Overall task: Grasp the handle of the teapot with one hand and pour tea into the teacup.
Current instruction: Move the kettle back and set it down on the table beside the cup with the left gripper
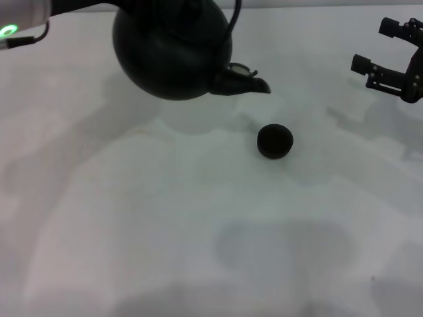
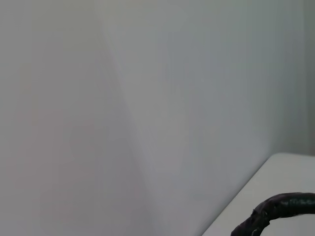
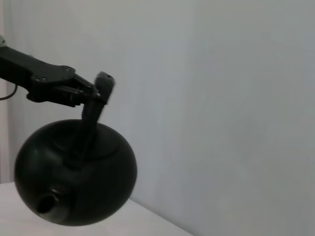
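The black round teapot (image 1: 172,53) hangs above the table at the back, tilted, with its short spout (image 1: 241,80) pointing right and slightly down. The tiny dark teacup (image 1: 275,140) stands on the table, in front of the spout tip and a little to its right. In the right wrist view my left gripper (image 3: 96,91) is shut on the handle (image 3: 88,128) above the teapot (image 3: 74,182). A piece of the handle (image 2: 280,209) shows in the left wrist view. My right gripper (image 1: 375,46) hovers open at the far right, holding nothing.
A plain white table (image 1: 132,218) fills the head view, with the arms' shadows on it. A pale wall stands behind it. My left arm (image 1: 20,16) with a green light enters at the top left.
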You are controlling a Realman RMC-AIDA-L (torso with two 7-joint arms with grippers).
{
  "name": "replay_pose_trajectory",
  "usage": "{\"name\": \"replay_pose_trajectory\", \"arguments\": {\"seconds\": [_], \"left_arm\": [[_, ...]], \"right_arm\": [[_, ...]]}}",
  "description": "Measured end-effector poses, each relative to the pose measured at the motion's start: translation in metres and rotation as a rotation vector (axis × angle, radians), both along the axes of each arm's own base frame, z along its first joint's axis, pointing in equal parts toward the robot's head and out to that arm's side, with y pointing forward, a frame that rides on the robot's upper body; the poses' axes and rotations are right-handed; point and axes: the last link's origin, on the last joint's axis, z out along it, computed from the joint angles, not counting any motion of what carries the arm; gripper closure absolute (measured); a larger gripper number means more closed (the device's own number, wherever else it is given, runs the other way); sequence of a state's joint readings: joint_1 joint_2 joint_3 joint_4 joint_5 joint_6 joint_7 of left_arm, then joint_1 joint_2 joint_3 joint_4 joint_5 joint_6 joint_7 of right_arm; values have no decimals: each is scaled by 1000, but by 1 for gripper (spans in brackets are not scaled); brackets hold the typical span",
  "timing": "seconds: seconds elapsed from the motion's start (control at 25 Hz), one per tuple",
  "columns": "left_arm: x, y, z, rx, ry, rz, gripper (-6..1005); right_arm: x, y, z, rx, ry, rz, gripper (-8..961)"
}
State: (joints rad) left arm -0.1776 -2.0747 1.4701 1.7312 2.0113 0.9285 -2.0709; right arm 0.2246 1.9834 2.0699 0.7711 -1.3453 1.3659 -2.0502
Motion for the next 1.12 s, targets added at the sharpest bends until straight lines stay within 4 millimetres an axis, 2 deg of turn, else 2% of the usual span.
{"name": "replay_pose_trajectory", "arguments": {"seconds": [0.32,0.72,0.96,1.12], "left_arm": [[-35,-11,6,-4,-96,-27,876],[-104,-28,16,-12,-323,-103,881],[-139,-36,6,-8,-367,-57,880],[-154,-41,-4,-11,-365,-8,881]], "right_arm": [[5,-6,0,-11,5,-12,97],[6,-7,-1,-37,11,-31,97],[5,-5,-2,-52,9,-33,97],[4,-5,-4,-56,7,-35,97]]}}
